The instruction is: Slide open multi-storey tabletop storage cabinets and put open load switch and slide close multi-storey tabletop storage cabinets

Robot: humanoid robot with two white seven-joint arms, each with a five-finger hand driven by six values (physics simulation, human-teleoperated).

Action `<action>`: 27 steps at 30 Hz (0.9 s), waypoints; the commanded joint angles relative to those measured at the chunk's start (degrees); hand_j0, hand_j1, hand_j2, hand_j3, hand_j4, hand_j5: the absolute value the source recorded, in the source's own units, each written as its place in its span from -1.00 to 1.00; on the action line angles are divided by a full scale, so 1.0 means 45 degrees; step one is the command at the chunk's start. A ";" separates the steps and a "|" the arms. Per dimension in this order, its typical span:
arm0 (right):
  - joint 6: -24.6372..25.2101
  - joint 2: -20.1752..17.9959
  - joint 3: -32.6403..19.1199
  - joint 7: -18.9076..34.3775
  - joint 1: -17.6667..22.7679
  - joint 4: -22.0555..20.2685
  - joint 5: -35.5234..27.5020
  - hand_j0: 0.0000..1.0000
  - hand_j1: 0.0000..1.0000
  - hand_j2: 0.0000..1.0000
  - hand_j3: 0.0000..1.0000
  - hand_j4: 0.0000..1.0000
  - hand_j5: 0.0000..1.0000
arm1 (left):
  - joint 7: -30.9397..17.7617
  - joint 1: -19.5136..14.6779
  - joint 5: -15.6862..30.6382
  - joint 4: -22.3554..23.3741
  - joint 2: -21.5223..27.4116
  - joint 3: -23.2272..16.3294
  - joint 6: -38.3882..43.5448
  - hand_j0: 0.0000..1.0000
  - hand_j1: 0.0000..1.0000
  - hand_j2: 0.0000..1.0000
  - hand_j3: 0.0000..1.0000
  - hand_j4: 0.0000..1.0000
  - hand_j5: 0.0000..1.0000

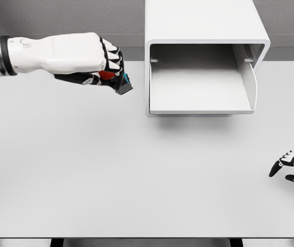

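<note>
A white tabletop storage cabinet stands at the back centre-right, its drawer slid out toward me and holding nothing. My left hand hovers above the table just left of the drawer, fingers curled around a small dark load switch with a red knob and a teal edge. Most of the switch is hidden under the fingers. My right hand rests low at the right edge, fingers relaxed and holding nothing.
The white table stretches wide in front of the cabinet. Its front edge runs along the bottom of the view, and a grey wall stands behind the cabinet.
</note>
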 commanded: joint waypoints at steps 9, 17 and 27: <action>0.0034 -0.0017 0.0004 -0.0003 0.0020 0.0002 -0.0090 0.13 0.13 0.13 0.13 0.13 0.13 | 0.0025 -0.1152 0.0385 -0.0075 -0.2222 -0.0839 0.0069 -0.20 -0.20 -0.20 -0.20 -0.20 -0.20; 0.0034 -0.0017 0.0004 -0.0003 0.0078 0.0002 -0.0090 0.14 0.14 0.14 0.14 0.14 0.14 | 0.0025 -0.1269 0.0307 0.1603 -0.4018 -0.1034 0.0069 -0.20 -0.20 -0.20 -0.20 -0.20 -0.20; 0.0034 -0.0017 0.0004 -0.0003 0.0098 0.0002 -0.0012 0.15 0.15 0.15 0.15 0.15 0.15 | 0.0025 -0.1523 0.0307 0.4007 -0.5875 -0.1014 0.0069 -0.16 -0.16 -0.16 -0.16 -0.16 -0.16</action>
